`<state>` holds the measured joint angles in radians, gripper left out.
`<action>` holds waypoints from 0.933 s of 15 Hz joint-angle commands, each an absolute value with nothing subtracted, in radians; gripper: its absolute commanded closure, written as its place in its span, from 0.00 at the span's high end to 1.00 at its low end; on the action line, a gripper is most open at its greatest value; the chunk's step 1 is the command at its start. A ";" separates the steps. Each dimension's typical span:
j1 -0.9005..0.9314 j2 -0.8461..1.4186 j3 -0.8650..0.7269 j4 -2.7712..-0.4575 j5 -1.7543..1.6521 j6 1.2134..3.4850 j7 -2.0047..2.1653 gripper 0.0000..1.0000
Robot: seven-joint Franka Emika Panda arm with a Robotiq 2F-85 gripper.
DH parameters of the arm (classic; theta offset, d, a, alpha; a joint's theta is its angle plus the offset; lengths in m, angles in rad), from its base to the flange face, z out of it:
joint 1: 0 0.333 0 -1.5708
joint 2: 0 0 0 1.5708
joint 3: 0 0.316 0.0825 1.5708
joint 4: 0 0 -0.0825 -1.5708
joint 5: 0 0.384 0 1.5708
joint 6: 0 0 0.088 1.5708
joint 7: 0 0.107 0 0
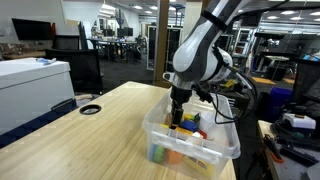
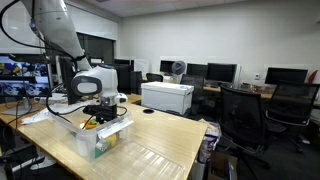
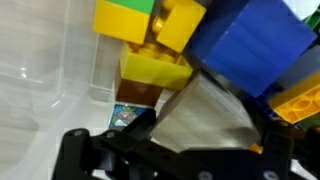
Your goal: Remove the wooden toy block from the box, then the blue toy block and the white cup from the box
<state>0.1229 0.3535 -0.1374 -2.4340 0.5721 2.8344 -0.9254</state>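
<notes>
In the wrist view the wooden toy block [image 3: 200, 110], pale tan, lies tilted between my gripper's [image 3: 205, 128] black fingers [image 3: 135, 130]. The jaws are closed on it, gripping both its sides. Just beyond it lies the blue toy block [image 3: 250, 45], large in this view. In both exterior views my gripper [image 1: 178, 118] [image 2: 97, 115] reaches straight down into the clear box [image 1: 226, 143] [image 2: 112, 138] on the wooden table. The white cup shows in the box in exterior view 1.
Yellow blocks [image 3: 155, 65] and a green piece [image 3: 125, 18] are piled beside the blue one, with an orange-yellow piece [image 3: 300, 100] at the right. The box's clear wall [image 3: 60, 60] rises at the left. A round cable hole [image 1: 90, 109] sits in the table.
</notes>
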 commanded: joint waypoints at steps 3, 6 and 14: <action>0.161 0.135 -0.161 -2.594 0.517 2.830 -0.925 0.68; 0.162 -0.003 -0.158 -2.669 0.509 2.840 -0.932 0.68; 0.083 -0.246 -0.233 -2.675 0.505 2.770 -0.914 0.68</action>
